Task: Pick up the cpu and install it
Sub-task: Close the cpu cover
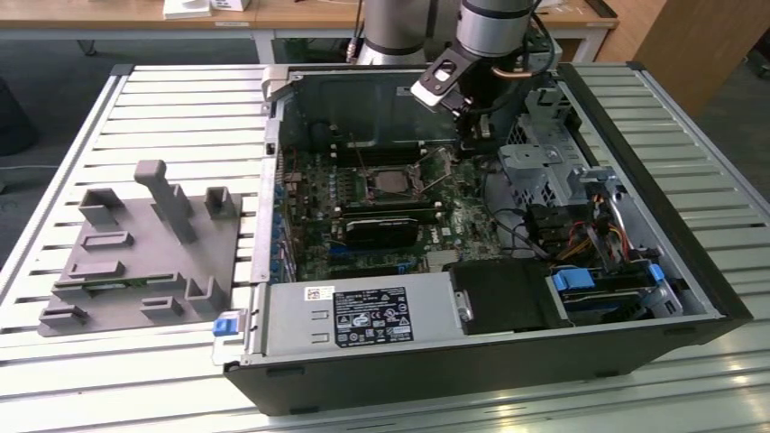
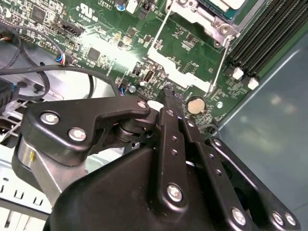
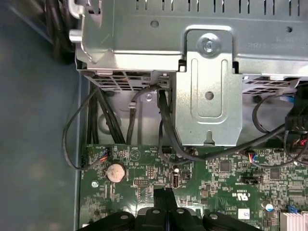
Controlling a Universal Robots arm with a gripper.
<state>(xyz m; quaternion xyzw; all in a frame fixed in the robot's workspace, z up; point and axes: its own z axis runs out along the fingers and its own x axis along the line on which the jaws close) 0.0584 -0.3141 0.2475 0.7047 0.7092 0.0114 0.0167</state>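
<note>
your pincer (image 2: 167,92), tips together and empty, hovers just beside the socket (image 2: 202,15), where the cpu (image 1: 388,186) seems already seated, the retaining plate (image 2: 183,72) not yet closed

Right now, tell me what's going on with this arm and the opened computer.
One robot arm reaches down into the open computer case. Its fingers are closed together with nothing between them, hanging over the green motherboard near the coin battery. The cpu lies in the socket on that board, apart from the fingers. The grey fixture stands on the table at the exterior view's left, away from the arm.
</note>
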